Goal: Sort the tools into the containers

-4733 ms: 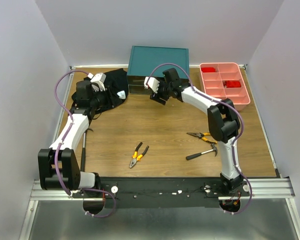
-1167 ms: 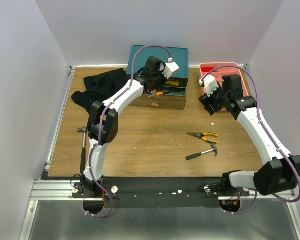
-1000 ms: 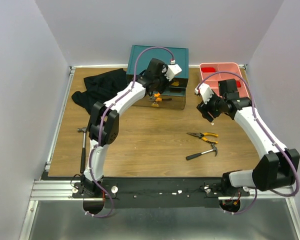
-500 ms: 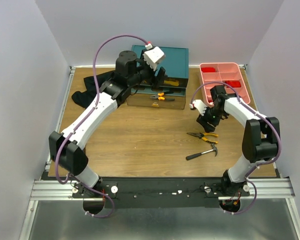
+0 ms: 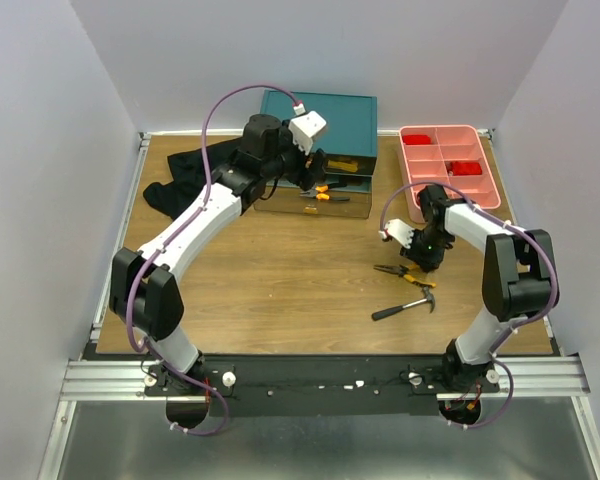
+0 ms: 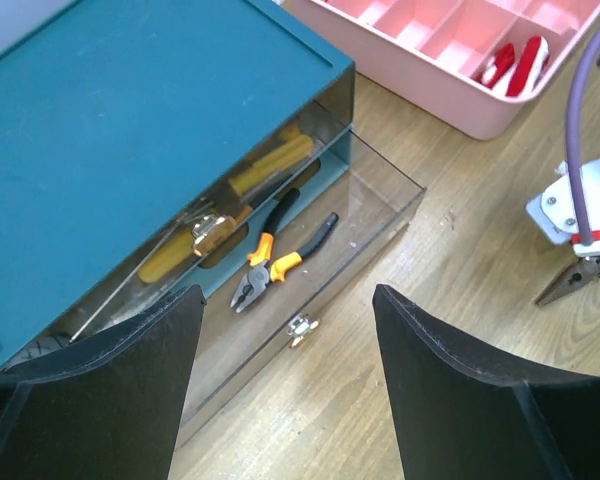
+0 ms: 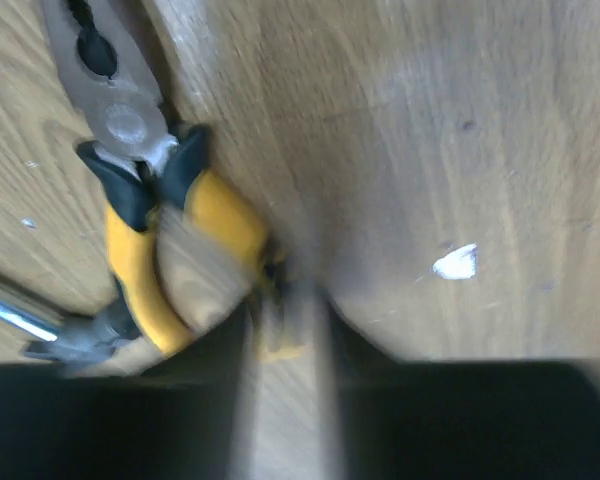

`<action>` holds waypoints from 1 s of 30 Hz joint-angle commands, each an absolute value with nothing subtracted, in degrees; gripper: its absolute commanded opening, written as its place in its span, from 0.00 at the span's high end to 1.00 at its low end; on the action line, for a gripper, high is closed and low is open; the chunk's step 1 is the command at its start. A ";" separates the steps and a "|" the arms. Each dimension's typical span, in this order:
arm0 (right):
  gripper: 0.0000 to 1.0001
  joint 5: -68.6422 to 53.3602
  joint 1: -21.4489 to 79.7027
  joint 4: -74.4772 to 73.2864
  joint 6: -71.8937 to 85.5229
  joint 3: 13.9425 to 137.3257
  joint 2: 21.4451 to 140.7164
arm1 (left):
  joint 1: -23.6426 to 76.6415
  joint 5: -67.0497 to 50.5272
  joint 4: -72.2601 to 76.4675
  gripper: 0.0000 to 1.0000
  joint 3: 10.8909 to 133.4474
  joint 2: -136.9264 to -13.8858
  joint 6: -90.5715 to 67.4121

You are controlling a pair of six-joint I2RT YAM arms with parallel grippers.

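Left pincer [image 6: 287, 300] agape, right pincer [image 5: 420, 260] low.

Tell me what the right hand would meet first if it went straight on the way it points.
Most likely the yellow-handled pliers lying on the table, right under the right hand. The wrist view is blurred, so depth is unclear.

A robotics lab test cell rather than a real workshop: a wood-grain surface [image 5: 280, 270] boxed in on three sides by plain pale walls [image 5: 50, 120], with an aluminium rail [image 5: 540, 377] along the near edge where a left arm [image 5: 195, 225] and a right arm [image 5: 470, 220] are bolted (purple cables [image 5: 206, 125] loop off both). Pliers [image 5: 405, 270], a hammer [image 5: 405, 305], a teal drawer cabinet [image 5: 318, 110] and a pink compartment tray [image 5: 458, 212] sit spread out on it
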State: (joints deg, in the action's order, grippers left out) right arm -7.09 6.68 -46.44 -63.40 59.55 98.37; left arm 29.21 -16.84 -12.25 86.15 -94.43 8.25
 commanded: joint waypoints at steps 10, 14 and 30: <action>0.99 -14.95 13.16 -44.74 -52.57 91.38 97.11 | 14.77 -7.65 -7.47 0.21 83.50 -90.27 -8.52; 0.99 -13.98 17.74 -41.40 -53.34 99.74 101.33 | 12.31 -8.26 -7.03 0.21 81.39 -88.42 -10.36; 0.99 2.28 27.07 -22.07 -68.90 98.98 113.37 | 11.16 -6.50 -6.95 0.21 69.08 -77.34 -9.93</action>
State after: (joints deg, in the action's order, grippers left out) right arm -4.21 25.91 -32.05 -62.94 101.80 113.54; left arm 11.81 -8.27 -7.84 70.17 -78.32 -9.96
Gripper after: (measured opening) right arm 0.037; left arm 0.791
